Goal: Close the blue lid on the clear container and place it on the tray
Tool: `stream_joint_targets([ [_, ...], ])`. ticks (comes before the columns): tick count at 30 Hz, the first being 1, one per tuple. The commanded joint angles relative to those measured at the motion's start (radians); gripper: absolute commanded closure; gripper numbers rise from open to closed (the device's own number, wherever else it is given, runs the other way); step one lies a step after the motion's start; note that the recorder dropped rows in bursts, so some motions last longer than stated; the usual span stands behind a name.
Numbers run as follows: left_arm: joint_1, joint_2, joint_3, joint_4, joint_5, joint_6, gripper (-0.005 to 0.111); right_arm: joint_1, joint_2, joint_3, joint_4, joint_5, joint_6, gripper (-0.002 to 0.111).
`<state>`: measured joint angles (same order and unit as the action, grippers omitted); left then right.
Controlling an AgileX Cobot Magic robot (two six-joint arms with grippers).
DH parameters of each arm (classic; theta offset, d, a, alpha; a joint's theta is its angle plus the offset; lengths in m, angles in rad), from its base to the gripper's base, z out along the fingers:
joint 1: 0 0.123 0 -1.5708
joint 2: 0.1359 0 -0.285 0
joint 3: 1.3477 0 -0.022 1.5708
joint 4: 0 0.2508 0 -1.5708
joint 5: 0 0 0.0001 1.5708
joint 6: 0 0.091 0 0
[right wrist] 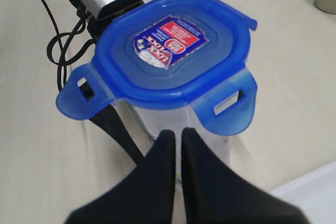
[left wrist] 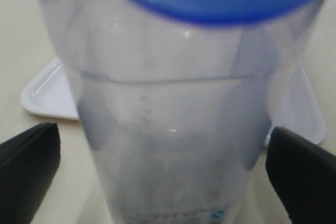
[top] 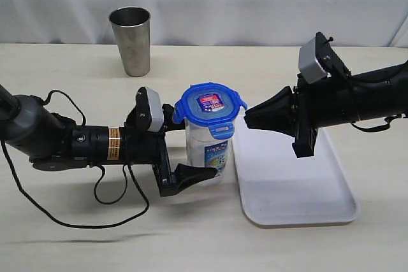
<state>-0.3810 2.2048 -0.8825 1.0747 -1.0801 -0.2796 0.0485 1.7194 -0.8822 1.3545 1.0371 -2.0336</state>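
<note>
- Shows the left end effector point(left wrist: 167, 156) spread wide, one black finger point(left wrist: 29, 166) on each side of the clear container point(top: 205, 139), clamped on nothing.
- Finds the clear container upright on the bench point(top: 64, 74), squarely between those fingers.
- Catches the blue lid point(top: 209, 104) seated on the container's mouth, above the left end effector, with flaps flared outward and the red-and-white sticker facing up.
- Has the right end effector point(right wrist: 177, 132) pinched shut and empty, its tips just short of the lid's nearest flap, at about lid height.
- Places the tray point(top: 299, 195) flat on the bench, beneath the right end effector and its arm, just beside the container and past the left end effector's tips.
- Sets a steel cup point(top: 131, 39) well beyond the left end effector, upright at the bench's far side.
- Trails a black cable point(top: 38, 211) in loops over the bench beside the left arm.
</note>
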Motion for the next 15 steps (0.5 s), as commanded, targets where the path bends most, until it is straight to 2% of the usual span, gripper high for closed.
stream_joint_targets([
  [1, -0.01, 0.002, -0.009, -0.024, -0.003, -0.009, 0.006, -0.002, -0.001, -0.001, -0.001, 0.003, 0.0, 0.104],
  [4, -0.01, 0.002, -0.009, -0.057, -0.01, -0.009, 0.006, -0.002, -0.001, -0.001, -0.001, 0.003, 0.0, 0.104],
  [9, -0.01, 0.002, -0.009, -0.062, -0.138, -0.009, 0.006, -0.002, -0.001, -0.001, -0.001, 0.003, 0.0, 0.104],
  [15, -0.011, 0.002, -0.009, -0.064, -0.119, -0.017, 0.006, -0.002, -0.001, -0.001, -0.001, 0.003, 0.0, 0.104],
])
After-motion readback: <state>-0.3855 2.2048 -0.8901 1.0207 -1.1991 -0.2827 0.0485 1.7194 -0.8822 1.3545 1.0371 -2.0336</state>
